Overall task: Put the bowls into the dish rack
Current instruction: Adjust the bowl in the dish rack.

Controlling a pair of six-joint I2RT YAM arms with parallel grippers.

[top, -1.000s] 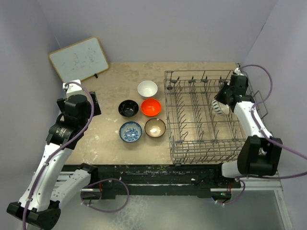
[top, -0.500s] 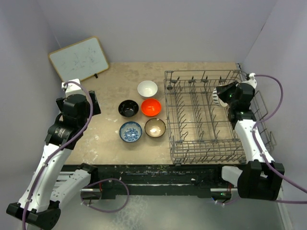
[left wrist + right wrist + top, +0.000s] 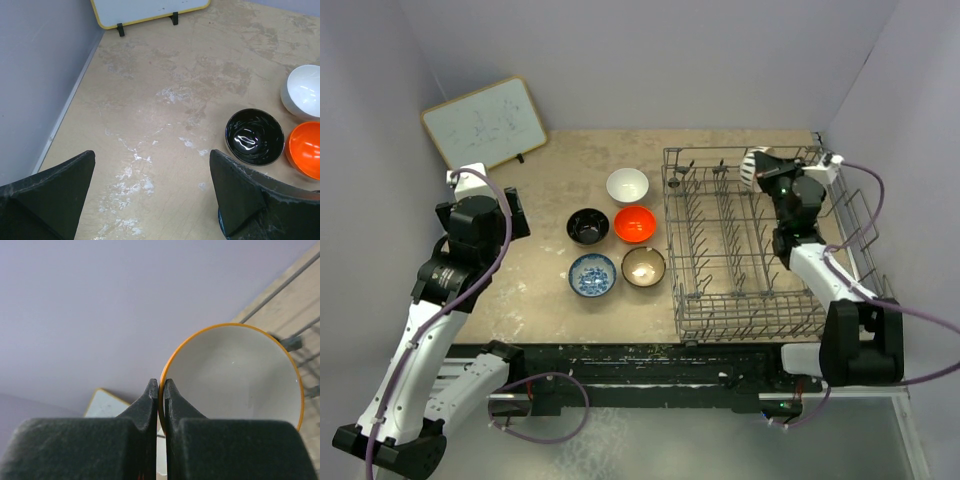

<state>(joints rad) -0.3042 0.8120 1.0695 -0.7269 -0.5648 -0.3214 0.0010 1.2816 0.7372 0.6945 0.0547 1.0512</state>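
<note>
Right claw point(image 3: 161, 390): jaws pinched together on the rim of the small cream-beige round bowl with a thin orange edge point(image 3: 235, 375), one pad inside and one outside. The bowl hangs tipped on its side to the right of my fingertips, hollow toward my wrist camera. Below this claw is the far end of the large grey wire dish rack point(image 3: 740, 325). The bowl looks to be above the tines, not seated among them, though I cannot judge the gap. I see no bowl standing between the tines anywhere nearer than the claw. Left claw point(image 3: 150, 197): jaws wide apart, holding nothing, poised over the tan mottled tabletop point(image 3: 165, 75). Just ahead and right of its right finger is the glossy black bowl point(image 3: 255, 136). Further right are the plain white bowl point(image 3: 305, 91) and the orange-red bowl point(image 3: 306, 150). Nearer my base than those sit the blue-and-white patterned bowl point(image 3: 592, 273) and the brown bowl with cream inside point(image 3: 644, 266). All five rest on the tabletop in a cluster between my two claws, well left of the right one. Tally, by my reckoning: none loaded, one in hand over the rack, five left to fetch. It is early in the job, and the first placement is not finished.
</note>
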